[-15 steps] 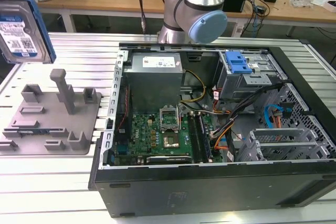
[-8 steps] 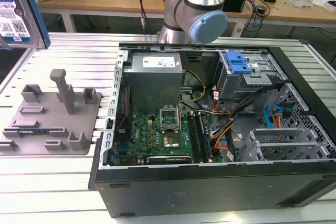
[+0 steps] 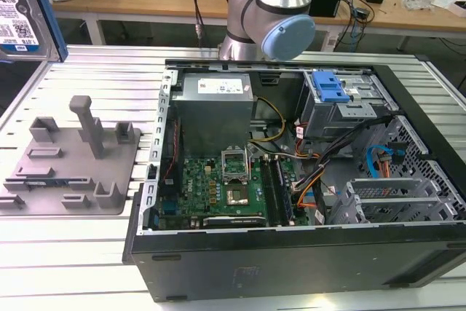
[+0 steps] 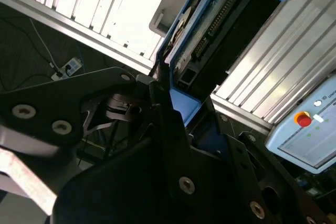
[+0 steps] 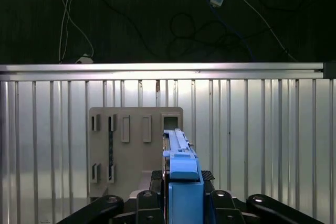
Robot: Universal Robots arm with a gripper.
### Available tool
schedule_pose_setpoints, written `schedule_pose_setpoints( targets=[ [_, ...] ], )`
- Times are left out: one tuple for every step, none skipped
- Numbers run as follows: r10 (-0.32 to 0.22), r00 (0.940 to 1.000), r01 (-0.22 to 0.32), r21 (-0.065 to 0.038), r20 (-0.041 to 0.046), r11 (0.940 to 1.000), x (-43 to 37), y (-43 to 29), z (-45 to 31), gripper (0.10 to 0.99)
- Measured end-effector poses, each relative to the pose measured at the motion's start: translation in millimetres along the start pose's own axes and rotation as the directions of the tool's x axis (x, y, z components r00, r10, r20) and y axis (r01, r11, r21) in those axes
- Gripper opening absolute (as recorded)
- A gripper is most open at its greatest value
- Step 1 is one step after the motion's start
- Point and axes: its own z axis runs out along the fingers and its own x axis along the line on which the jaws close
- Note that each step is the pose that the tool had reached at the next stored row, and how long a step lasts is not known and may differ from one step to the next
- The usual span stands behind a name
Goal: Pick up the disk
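1. The end effector (image 5: 181,203) is clamped on the disk (image 5: 181,166), which sits edge-on between its fingers, lifted clear above the worktop (image 5: 262,129); in the exterior view the disk (image 3: 22,12) hangs high at the frame's left edge
2. The grip appears to sit on the blue rails, which are likely smooth plastic; the disk could slide out or rotate if the arm jerks
3. The fixture (image 5: 131,145) lies directly below the end effector; a slip would drop the disk onto its posts (image 3: 87,125)
4. In the second wrist view the disk's connector edge (image 4: 210,24) faces the camera, exposed to any knock
5. The case (image 3: 306,180) stands well away, so a collision there looks unlikely
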Motion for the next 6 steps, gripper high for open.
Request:
schedule_pose_setpoints(
  targets=[
    [0.000, 1.0000, 0.000, 0.000, 0.0000, 1.0000, 0.0, 0.0, 0.0, 0.365],
    [0.000, 1.0000, 0.000, 0.000, 0.0000, 1.0000, 0.0, 0.0, 0.0, 0.365],
    [0.000, 1.0000, 0.000, 0.000, 0.0000, 1.0000, 0.0, 0.0, 0.0, 0.365],
    [0.000, 1.0000, 0.000, 0.000, 0.0000, 1.0000, 0.0, 0.0, 0.0, 0.365],
    [0.000, 1.0000, 0.000, 0.000, 0.0000, 1.0000, 0.0, 0.0, 0.0, 0.365],
    [0.000, 1.0000, 0.000, 0.000, 0.0000, 1.0000, 0.0, 0.0, 0.0, 0.365]
  ],
)
